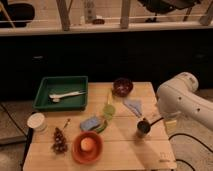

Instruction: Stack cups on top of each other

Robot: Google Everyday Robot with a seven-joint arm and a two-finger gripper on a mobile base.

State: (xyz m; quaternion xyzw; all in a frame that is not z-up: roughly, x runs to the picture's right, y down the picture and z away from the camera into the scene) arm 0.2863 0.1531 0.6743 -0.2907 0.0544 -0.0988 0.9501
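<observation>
A dark grey shiny cup (143, 128) stands near the table's right front. A translucent yellow-green cup (109, 110) stands upright at the table's middle, apart from it. My white arm (184, 98) reaches in from the right. Its gripper (167, 121) hangs well above the table's right edge, just right of the dark cup, open with nothing held. Part of the gripper is hidden under the arm's body.
A green tray (45, 102) with white utensils lies at the back left. A maroon bowl (122, 86), a blue cloth (133, 106), a blue sponge (90, 123), an orange bowl (87, 147), grapes (59, 140) and a white tub (36, 121) share the wooden table (125, 155).
</observation>
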